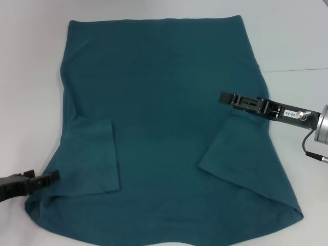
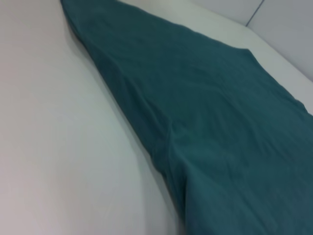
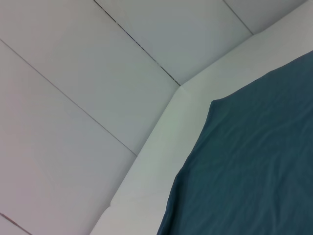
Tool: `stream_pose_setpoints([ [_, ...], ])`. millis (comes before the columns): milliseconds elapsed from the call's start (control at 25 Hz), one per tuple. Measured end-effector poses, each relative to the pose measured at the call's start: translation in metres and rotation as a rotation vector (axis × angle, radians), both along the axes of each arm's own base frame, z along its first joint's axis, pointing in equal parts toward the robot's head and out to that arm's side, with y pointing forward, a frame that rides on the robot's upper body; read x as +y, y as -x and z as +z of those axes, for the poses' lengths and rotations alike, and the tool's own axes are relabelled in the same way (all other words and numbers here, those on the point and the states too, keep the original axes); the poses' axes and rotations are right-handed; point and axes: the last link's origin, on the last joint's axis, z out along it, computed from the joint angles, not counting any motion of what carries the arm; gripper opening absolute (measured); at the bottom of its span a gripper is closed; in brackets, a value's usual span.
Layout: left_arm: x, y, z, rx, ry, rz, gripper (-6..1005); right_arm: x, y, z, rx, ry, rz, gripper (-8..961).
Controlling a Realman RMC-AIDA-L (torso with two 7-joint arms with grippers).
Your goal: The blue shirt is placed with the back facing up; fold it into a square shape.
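Observation:
The blue shirt (image 1: 159, 128) lies flat on the white table (image 1: 31, 77), plain side up, hem at the far end. Both short sleeves are folded inward onto the body: one (image 1: 92, 159) near the left side, the other (image 1: 233, 148) near the right. My left gripper (image 1: 51, 177) sits low at the shirt's near left edge, beside the folded sleeve. My right gripper (image 1: 223, 97) reaches in from the right, over the shirt's right edge just beyond the folded right sleeve. The left wrist view shows the shirt's (image 2: 220, 112) side edge on the table; the right wrist view shows a shirt (image 3: 254, 161) corner.
White table surface (image 1: 292, 46) surrounds the shirt on the left, far and right sides. The table's edge (image 3: 161, 142) and pale panelled walls (image 3: 88, 88) show in the right wrist view. A table seam (image 1: 297, 69) runs off to the right.

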Motion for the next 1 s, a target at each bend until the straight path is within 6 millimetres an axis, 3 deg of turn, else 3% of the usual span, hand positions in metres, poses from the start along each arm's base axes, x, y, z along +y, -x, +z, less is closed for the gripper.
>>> stream_pose_setpoints([
  [1000, -0.011, 0.001, 0.013, 0.013, 0.124, 0.004, 889, -0.003, -0.004, 0.001, 0.005, 0.009, -0.011, 927],
])
